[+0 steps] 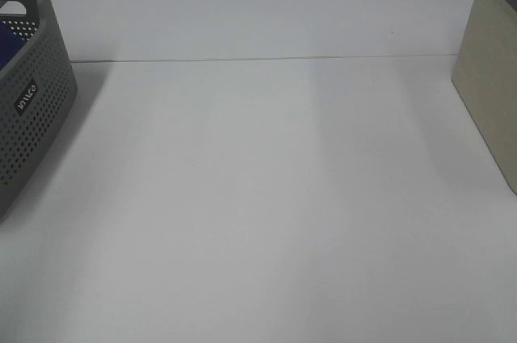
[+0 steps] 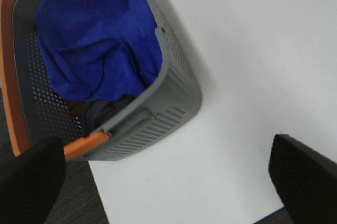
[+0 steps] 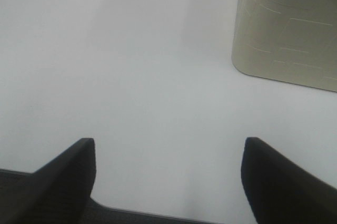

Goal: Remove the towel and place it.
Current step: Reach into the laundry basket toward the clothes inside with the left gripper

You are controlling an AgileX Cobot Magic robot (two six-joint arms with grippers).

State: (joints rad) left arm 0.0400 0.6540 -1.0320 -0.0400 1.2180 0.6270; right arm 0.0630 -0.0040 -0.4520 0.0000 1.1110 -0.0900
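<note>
- Currently, towel (image 2: 97, 39) is seen bunched inside grey basket (image 2: 179, 97), at left edge of counter (image 1: 258, 198).
- Both arms' jaws are spread apart, empty.
- Risk: basket may be dragged or tipped if towel snags its rim.

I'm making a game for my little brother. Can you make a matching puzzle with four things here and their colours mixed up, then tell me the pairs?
Things:
1. towel
2. basket
3. box
4. table

Colours:
A. white
B. royal blue
C. grey, full of little holes
D. beige

Pairs: 1-B, 2-C, 3-D, 4-A
</note>
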